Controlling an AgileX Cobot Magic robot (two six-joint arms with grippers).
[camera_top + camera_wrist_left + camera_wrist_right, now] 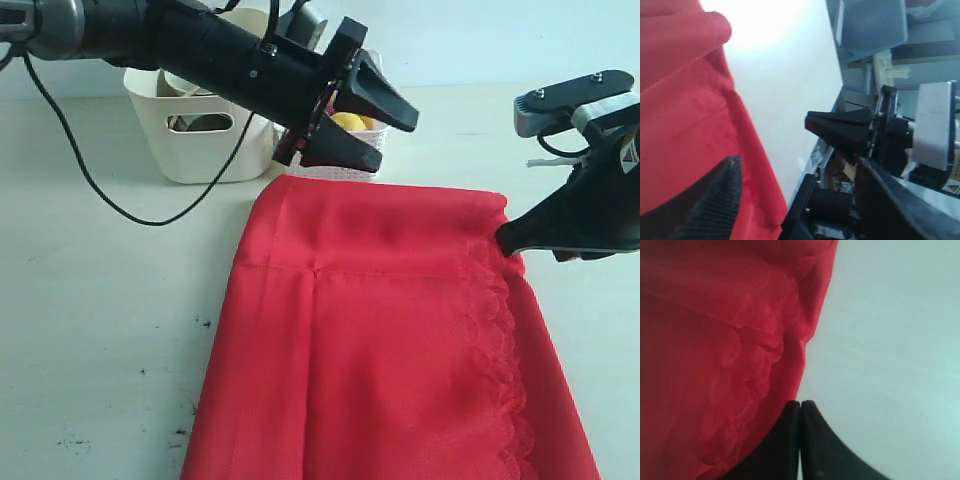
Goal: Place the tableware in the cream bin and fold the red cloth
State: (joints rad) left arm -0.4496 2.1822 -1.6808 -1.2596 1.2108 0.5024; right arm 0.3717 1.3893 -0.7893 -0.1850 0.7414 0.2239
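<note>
The red cloth (pixel 380 350) lies folded over on the table, its scalloped edge (pixel 500 340) running down the right side. My left gripper (pixel 362 122) hangs open above the cloth's far edge, with nothing between its fingers (pixel 715 200). My right gripper (pixel 505 240) is shut, its tips (pixel 800 404) hovering above the cloth's far right corner; no fabric shows between them. The cream bin (pixel 195 150) stands at the back left, behind the left arm. The tableware is hidden; only a dim shape shows through the bin's handle cut-out (pixel 205 122).
A white perforated basket (pixel 350 168) with a yellow lemon (pixel 345 120) stands just behind the left gripper, next to the cream bin. A black cable (pixel 110 200) loops over the table at the left. The right arm (pixel 840 125) shows across the table in the left wrist view.
</note>
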